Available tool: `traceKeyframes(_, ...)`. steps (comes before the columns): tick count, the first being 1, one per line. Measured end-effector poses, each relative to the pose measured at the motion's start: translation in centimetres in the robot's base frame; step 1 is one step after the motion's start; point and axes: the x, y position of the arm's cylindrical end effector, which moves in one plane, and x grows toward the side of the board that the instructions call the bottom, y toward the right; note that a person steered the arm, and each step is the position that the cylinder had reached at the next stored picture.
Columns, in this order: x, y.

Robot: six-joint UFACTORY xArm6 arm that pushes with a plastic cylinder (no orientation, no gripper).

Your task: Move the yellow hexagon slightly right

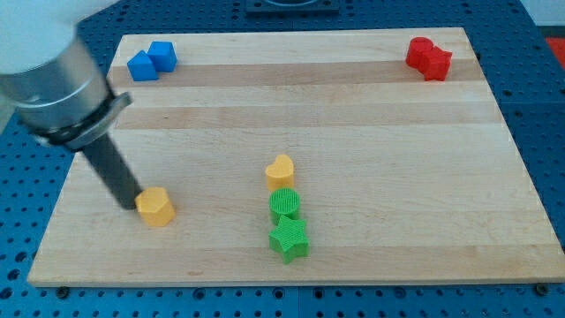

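Observation:
The yellow hexagon (156,207) lies on the wooden board (353,159) at the lower left. My tip (130,204) rests right against the hexagon's left side. The dark rod slants up to the view's upper left into the grey arm body. A yellow heart (280,171) sits near the board's middle, well to the right of the hexagon.
A green cylinder (284,205) and a green star (289,239) sit just below the yellow heart. Two blue blocks (152,61) lie at the top left. Two red blocks (428,57) lie at the top right. The board's left edge is close to my tip.

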Motion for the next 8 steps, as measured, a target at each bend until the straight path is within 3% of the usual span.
traceKeyframes(1,-2.0,4.0)
traceKeyframes(2,-2.0,4.3)
traceKeyframes(3,-2.9,3.3)
traceKeyframes(5,-2.9,-4.2)
traceKeyframes(7,10.0,-4.8)
traceKeyframes(8,8.8,-1.9)
